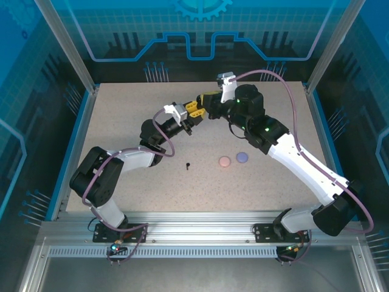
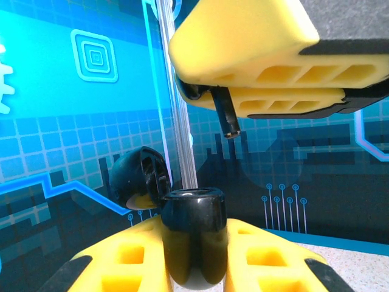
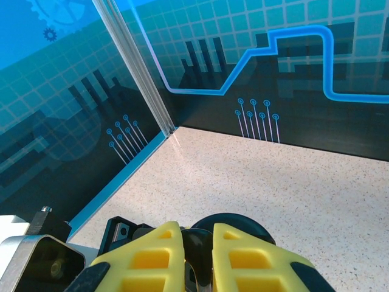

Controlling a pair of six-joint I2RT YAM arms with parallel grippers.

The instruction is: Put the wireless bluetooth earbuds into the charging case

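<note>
Black earbud [image 2: 226, 114] in right gripper [image 2: 185, 79], above case [image 2: 193, 237]

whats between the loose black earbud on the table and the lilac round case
A pale pink round case lies between the tiny black earbud and the lilac round case, nearer the lilac one. The top external view shows it.

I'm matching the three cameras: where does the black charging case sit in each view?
Top external: black charging case, tiny, centre back, between left gripper and right gripper.
Left wrist: bottom centre, clamped in the left gripper, lid open leftward.
Right wrist: probably the dark round shape bottom centre, behind the right gripper.
Shared landmark: the right gripper pinching a black earbud above the case.
</note>
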